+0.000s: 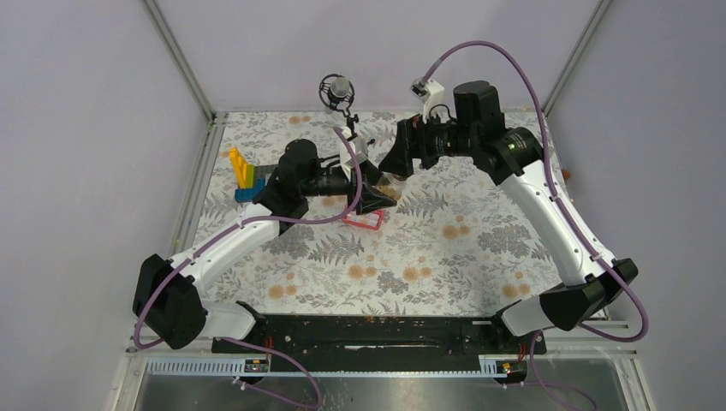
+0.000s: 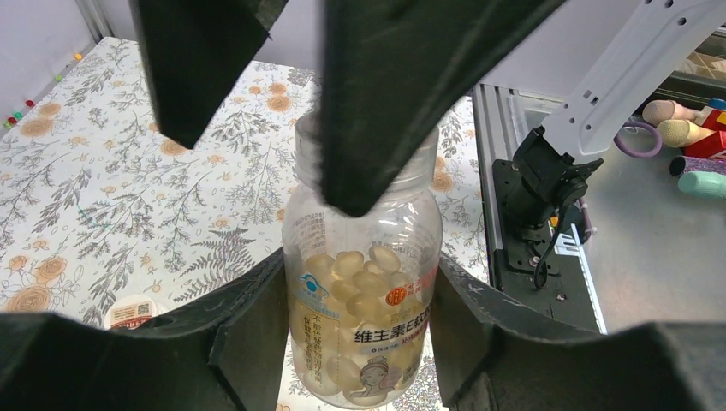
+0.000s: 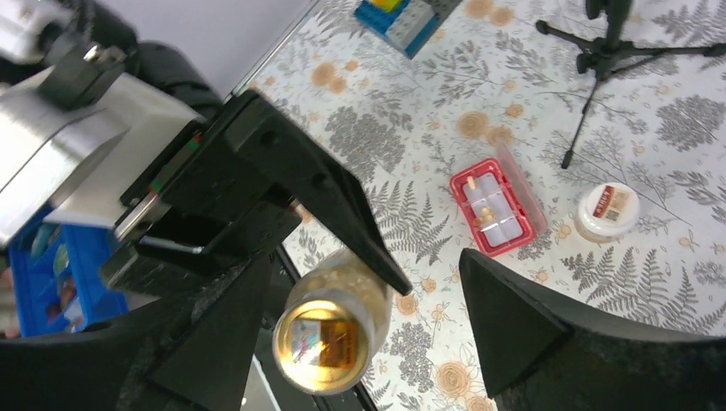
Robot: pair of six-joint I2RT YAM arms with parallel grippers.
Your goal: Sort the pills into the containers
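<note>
Top view: the left claw (image 1: 385, 197) and right claw (image 1: 396, 171) meet over a flowery cloth (image 1: 445, 257), next to the flat pink box (image 1: 364, 221). Plain grey walls (image 1: 86, 128) stand around.

Left wrist: the left claw squeezes a clear, round bottle (image 2: 360, 300) of smooth yellow pills (image 2: 360, 274).

Right wrist: the right claw gapes wide around the bottle. A few pills lie in the box.

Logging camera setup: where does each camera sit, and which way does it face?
Top external: above and behind, facing down at the cloth; left arm, right arm show.
Left wrist: on the left gripper, facing the bottle it clamps; own fingers show.
Right wrist: behind the open right gripper, whose fingers frame the bottle's end.
Wrist views share bottle, cap.
</note>
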